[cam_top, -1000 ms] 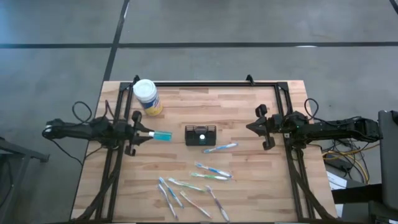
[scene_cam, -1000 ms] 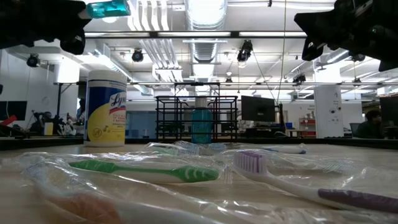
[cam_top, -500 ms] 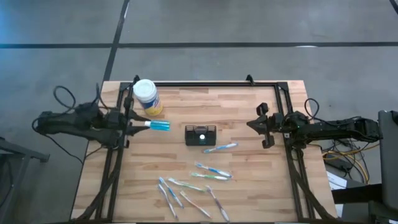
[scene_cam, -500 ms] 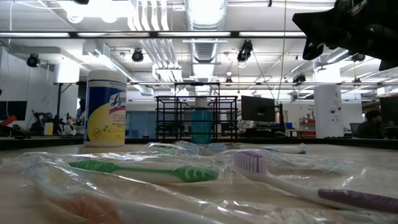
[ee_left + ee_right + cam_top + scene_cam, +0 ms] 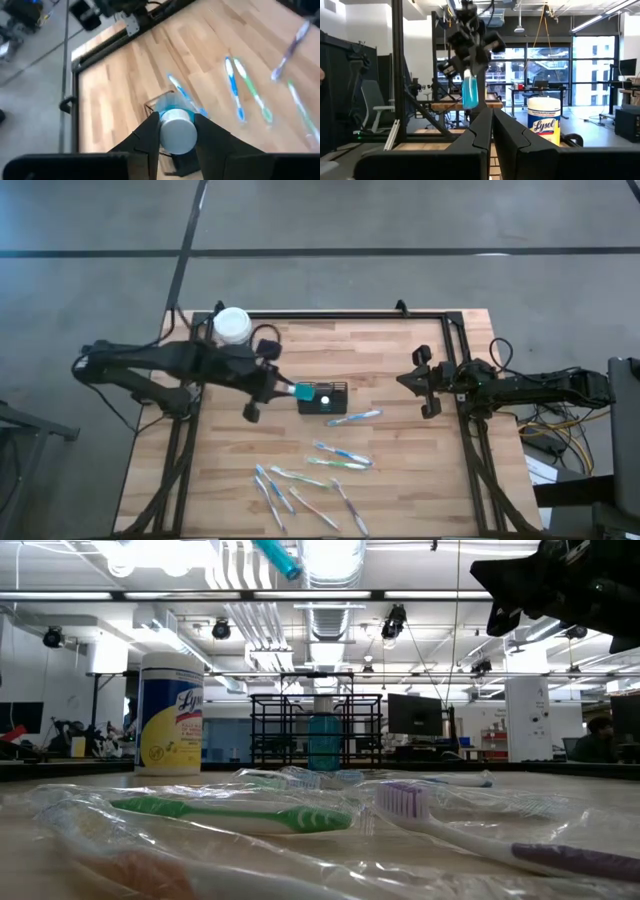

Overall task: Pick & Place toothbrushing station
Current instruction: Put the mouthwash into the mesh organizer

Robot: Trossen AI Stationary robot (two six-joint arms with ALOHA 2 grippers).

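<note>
The wire-mesh caddy sits mid-frame on the table; above its left end the left gripper pinches a blue bottle, apparently the placing step, calling next for a straight lowering inside the rim. The right gripper waits pressed together at right, while the yellow jar upper left and loose toothbrushes below stand clear.

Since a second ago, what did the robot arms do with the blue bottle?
The left gripper kept its hold on the blue bottle and carried it from the table's left edge toward the middle, up to the black caddy. The right gripper, the toothbrushes and the yellow jar stayed where they were.
</note>
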